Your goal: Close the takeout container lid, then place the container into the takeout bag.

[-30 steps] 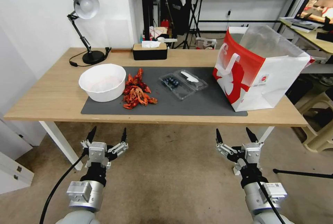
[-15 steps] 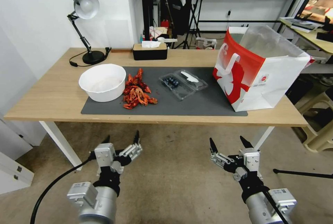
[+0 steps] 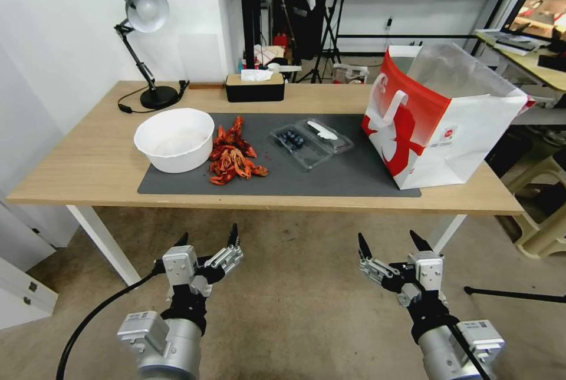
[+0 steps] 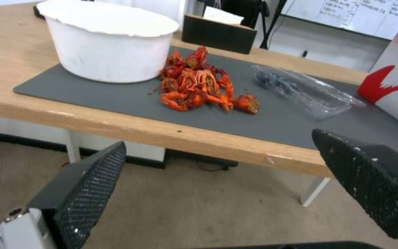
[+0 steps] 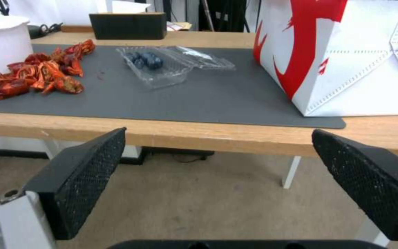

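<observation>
Left gripper (image 3: 207,237) held before tabletop's near edge, fingers spread, nothing gripped. Right gripper (image 3: 390,240) likewise before near edge, fingers spread, empty.

Container (image 3: 295,143) seen lying open on grey mat (image 3: 330,182), mid-tabletop, blueberries (image 3: 290,138) in left half. Takeout container lid (image 3: 328,132) folded out flat toward takeout bag (image 3: 439,118), which stands open at tabletop's right end.

Clamshell judged light, thin, flexible, slippery, easily crushed. Lid best taken at free edge opposite hinge; closed box best held lightly across its sides.
</observation>
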Robot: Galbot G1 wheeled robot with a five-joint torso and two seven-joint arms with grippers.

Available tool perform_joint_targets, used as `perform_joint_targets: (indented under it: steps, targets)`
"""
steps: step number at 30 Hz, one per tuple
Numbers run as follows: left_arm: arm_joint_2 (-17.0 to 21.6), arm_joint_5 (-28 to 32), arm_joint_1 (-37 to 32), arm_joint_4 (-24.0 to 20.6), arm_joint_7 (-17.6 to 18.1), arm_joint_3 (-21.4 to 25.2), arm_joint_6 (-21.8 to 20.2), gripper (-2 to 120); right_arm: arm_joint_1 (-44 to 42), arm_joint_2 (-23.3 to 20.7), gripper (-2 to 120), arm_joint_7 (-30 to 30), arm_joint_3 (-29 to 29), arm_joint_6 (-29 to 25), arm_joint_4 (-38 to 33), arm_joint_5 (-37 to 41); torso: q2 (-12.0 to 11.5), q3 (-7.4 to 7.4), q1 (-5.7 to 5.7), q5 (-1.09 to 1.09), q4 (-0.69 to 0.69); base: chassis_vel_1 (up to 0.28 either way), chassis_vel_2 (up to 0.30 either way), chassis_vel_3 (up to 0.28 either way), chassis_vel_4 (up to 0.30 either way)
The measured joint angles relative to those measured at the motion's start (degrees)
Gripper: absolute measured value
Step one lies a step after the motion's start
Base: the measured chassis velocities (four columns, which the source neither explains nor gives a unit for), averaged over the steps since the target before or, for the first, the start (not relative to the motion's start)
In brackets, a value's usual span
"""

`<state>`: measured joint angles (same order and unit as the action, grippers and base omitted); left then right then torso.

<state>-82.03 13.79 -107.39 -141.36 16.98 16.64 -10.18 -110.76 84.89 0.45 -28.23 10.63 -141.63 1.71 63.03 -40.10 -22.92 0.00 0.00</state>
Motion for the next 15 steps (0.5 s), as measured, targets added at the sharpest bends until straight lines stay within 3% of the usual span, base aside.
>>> perform_joint_targets:
  steps: [15]
  targets:
    - [2.32, 9.43, 9.86, 5.00, 2.45, 0.17, 0.69, 100, 1.83, -2.56, 100, -0.23, 0.87, -0.57, 1.94, 1.04, -0.02, 0.00, -0.01, 0.00, -0.01, 0.000, 0.000, 0.000, 0.000]
